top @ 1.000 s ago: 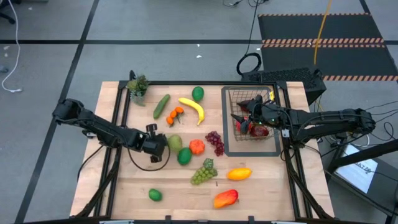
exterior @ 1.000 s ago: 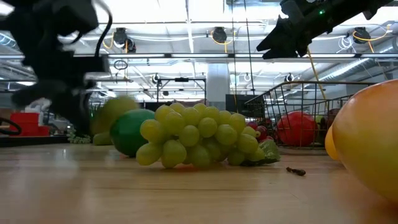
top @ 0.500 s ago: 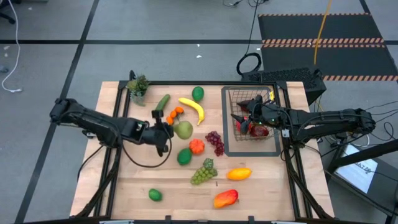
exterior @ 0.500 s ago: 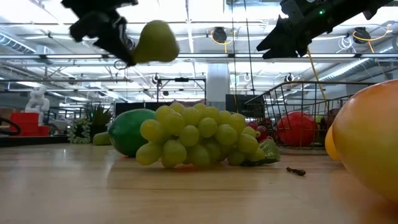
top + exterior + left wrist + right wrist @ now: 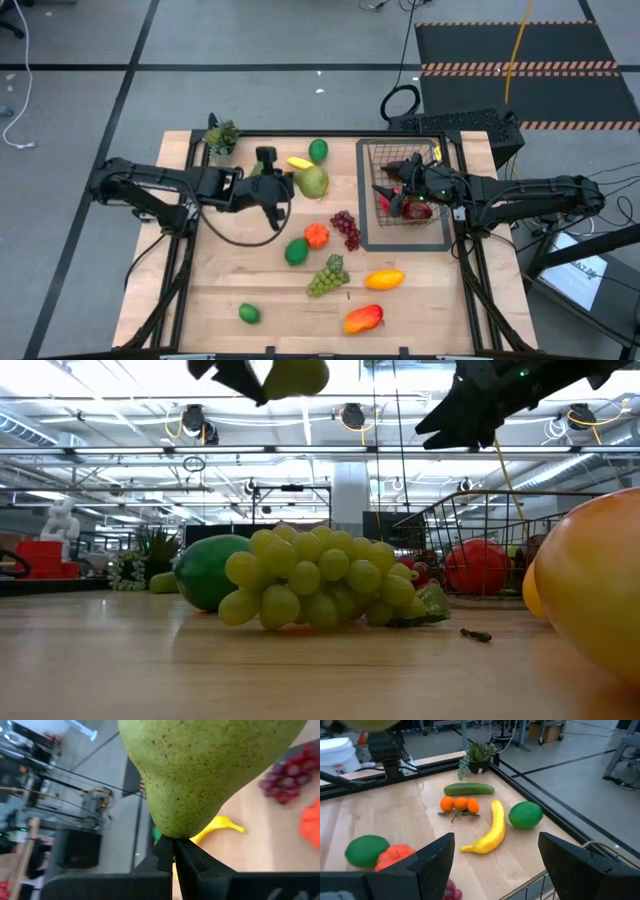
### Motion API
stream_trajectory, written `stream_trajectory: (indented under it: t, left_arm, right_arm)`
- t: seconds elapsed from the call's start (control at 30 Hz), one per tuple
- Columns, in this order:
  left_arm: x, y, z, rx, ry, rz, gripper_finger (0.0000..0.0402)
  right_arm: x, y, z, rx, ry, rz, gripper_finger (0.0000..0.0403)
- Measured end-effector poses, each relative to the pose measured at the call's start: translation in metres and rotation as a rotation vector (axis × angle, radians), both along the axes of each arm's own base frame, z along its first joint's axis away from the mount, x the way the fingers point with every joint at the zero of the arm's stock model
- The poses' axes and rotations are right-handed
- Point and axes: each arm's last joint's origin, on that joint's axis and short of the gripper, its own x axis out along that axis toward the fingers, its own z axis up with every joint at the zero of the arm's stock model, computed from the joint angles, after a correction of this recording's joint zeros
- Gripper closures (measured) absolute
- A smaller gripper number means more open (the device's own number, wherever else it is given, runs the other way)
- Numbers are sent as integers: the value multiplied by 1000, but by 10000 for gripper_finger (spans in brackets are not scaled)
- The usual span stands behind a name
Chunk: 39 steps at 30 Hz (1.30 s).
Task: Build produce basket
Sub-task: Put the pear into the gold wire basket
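Observation:
My left gripper (image 5: 284,186) is shut on a green pear (image 5: 312,181) and carries it high above the table's middle, over the banana (image 5: 299,162); the low view shows the pear (image 5: 297,374) at the picture's top. My right gripper (image 5: 397,184) hangs open over the wire-mesh basket (image 5: 436,222), which stands on a flat dark tray and holds a red apple (image 5: 418,210). Purple grapes (image 5: 346,229), green grapes (image 5: 327,276), mangoes (image 5: 384,279), limes (image 5: 249,313) and oranges lie on the wooden table. My left gripper holds the pear by its narrow neck end (image 5: 172,831), pinched between the two fingers (image 5: 165,855). The fingers come at it roughly level, from the table's left. The pear is lifted clear of the table, its broad end pointing away from the gripper.
A potted plant (image 5: 221,137) stands at the far left corner. A cucumber (image 5: 468,789), three small oranges (image 5: 460,803) and a green fruit (image 5: 525,815) lie near the banana (image 5: 490,832). Bare wood shows along the table's left and near-right parts.
My left gripper has risen from the table with the pear and swung toward the far edge and rightward, toward the basket. The pear, down by the green fruit a second ago, is now lifted clear and high. The right arm has kept still.

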Motion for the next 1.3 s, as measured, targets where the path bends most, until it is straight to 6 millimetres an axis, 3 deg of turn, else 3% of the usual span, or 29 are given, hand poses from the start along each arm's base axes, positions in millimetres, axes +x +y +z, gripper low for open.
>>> stream_trajectory:
  t: [0.27,0.6,0.93,1.3]
  left_arm:
    - [27,15,17,132,83,-50,401]
    - [61,19,-6,507,415,-194,400]
    - [81,-4,-10,840,617,-333,400]
    - [93,-30,4,1060,606,-349,397]
  right_arm:
    - [-12,1,1,26,28,15,122]
    - [-26,2,4,58,25,2,122]
    - [-29,2,3,81,36,-8,122]
    - [-29,2,4,80,29,-9,122]
